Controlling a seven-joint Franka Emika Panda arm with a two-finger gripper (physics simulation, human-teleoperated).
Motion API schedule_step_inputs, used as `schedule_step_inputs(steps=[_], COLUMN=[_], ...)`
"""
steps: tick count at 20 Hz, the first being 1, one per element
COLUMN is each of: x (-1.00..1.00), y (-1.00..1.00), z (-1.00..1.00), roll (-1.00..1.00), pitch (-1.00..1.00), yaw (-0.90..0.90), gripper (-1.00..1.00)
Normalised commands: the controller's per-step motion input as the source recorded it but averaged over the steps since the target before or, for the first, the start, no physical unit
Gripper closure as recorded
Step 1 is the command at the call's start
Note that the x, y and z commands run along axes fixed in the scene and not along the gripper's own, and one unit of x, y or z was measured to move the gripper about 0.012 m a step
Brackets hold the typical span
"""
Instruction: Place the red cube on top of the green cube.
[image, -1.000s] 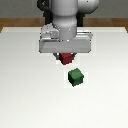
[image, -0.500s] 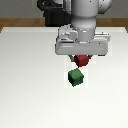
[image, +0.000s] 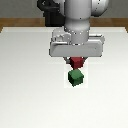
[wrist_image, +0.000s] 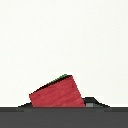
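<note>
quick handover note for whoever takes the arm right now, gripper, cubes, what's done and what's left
Gripper: shut on the red cube, carried off the table.
Green cube: sits on the white table. In the exterior view the red cube is just above it; in the wrist view only a sliver of green shows behind the red cube.
Done: red cube picked up and brought over the green cube.
Left: lower it onto the green cube, open, pull back.

Red cube (image: 76, 62) held in hand (image: 76, 61) above worktop (image: 25, 90), directly over green cube (image: 75, 77) resting on worktop.
</note>
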Motion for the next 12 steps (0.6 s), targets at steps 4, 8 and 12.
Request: schedule_step_inputs(steps=[4, 8, 12], x=[0.00, 0.00, 0.00], y=[0.00, 0.00, 0.00], z=[-0.75, 0.00, 0.00], roll=[0.00, 0.00, 0.00], pitch=[0.00, 0.00, 0.00], yaw=[0.00, 0.00, 0.00], gripper=[1.00, -1.00, -1.00])
